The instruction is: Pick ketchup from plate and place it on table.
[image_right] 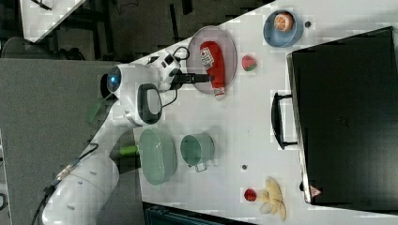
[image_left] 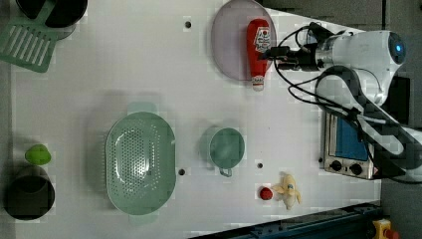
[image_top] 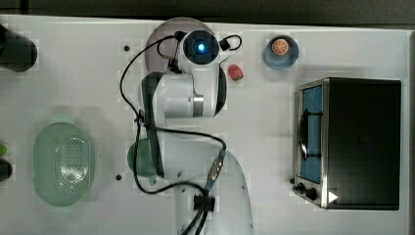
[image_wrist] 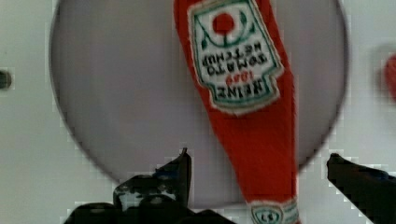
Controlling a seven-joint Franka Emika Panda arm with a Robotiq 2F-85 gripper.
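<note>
We hang over the plate with our claw spread wide, the ketchup lying between the fingers' line but not gripped.

Our arm (image_left: 368, 59) bends forward from its base so that, in the left view, the wrist reaches in from the right toward the plate (image_left: 230, 45), and the gripper (image_wrist: 259, 170) points down at it. In the wrist view one finger (image_wrist: 180, 172) sits over the plate's bare grey face and the other over the table (image_left: 124, 64) just past the rim, well apart, with the bottle's neck between them. The ketchup (image_left: 258, 47) lies flat on its side across the plate, label up, its white cap end jutting past the rim onto the table. In the right view a strawberry (image_right: 248, 63) sits just beside the plate.
</note>
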